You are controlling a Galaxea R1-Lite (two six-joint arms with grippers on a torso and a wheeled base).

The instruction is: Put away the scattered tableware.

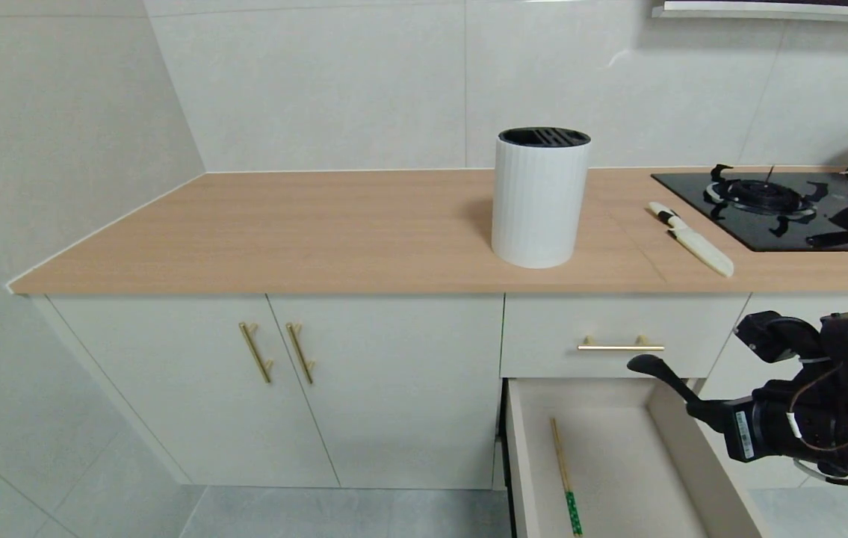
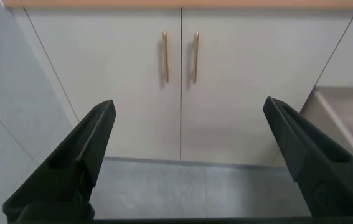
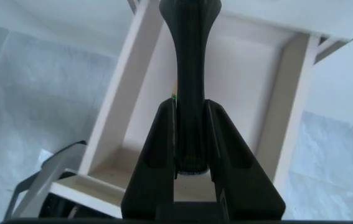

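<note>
White wall tiles back a long wooden worktop (image 1: 319,232) above pale cabinets. On it stands one white ribbed holder (image 1: 541,198) with a black slotted top, upright. One cream-bladed knife (image 1: 691,239) lies flat between the holder and the black gas hob (image 1: 775,205), apart from both. Below the worktop are two cabinet doors, each with one gold bar handle (image 1: 255,352), and two drawers. The upper drawer (image 1: 621,329) is shut. The lower drawer (image 1: 519,448) is pulled open, and one pair of chopsticks (image 1: 564,478) with green ends lies on its floor near the left wall.

The right gripper (image 3: 190,124) sits low at the right, level with the open drawer's right wall, and points toward the cabinets. Its jaws are closed tight on one black long-handled utensil (image 1: 651,365), which sticks out ahead of the fingers and rises to a rounded end just below the shut drawer's handle. In the right wrist view the utensil's shaft hangs over the inside of the open drawer.

The left gripper (image 2: 188,107) faces the two cabinet doors with its jaws spread wide and nothing between them.
</note>
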